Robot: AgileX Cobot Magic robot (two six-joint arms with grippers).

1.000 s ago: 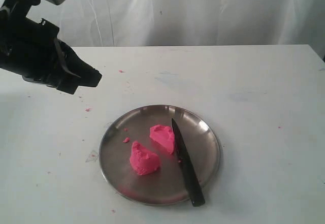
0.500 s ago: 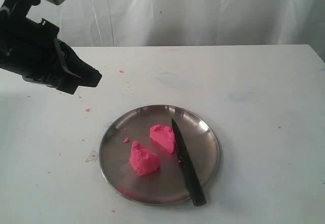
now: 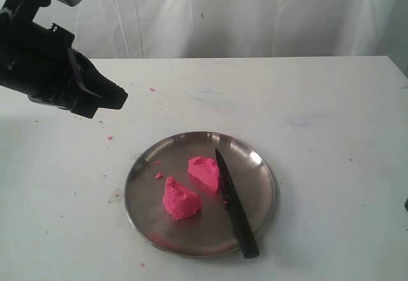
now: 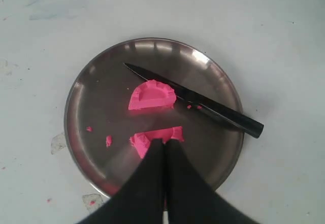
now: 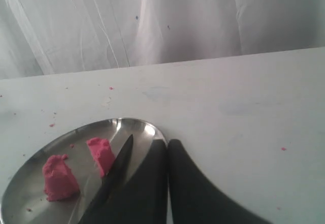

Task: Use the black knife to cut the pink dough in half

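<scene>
With left gripper (image 4: 163,148) and right gripper (image 5: 167,145) clenched empty (dough (image 3: 180,199) halved), the overhanging knife (image 3: 234,204) was judged easily knocked off the plate (image 3: 262,166).

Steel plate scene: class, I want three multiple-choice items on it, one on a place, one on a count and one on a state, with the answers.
1. Where does the black knife lie relative to the steel plate?
A wholly off it
B on it, handle end poking past the rim
C under it

2. How many large chunks of pink dough are on the plate?
A one
B two
C four

3. What state is the left tool in?
A shut and empty
B shut on the knife
C wide open

Answers:
1 B: the blade rests on the metal beside one chunk, and the handle end crosses the rim.
2 B: two separate wedges sit apart, with only tiny crumbs besides.
3 A: in the left wrist view its fingers meet with nothing between them, and the knife lies free on the plate.
</scene>
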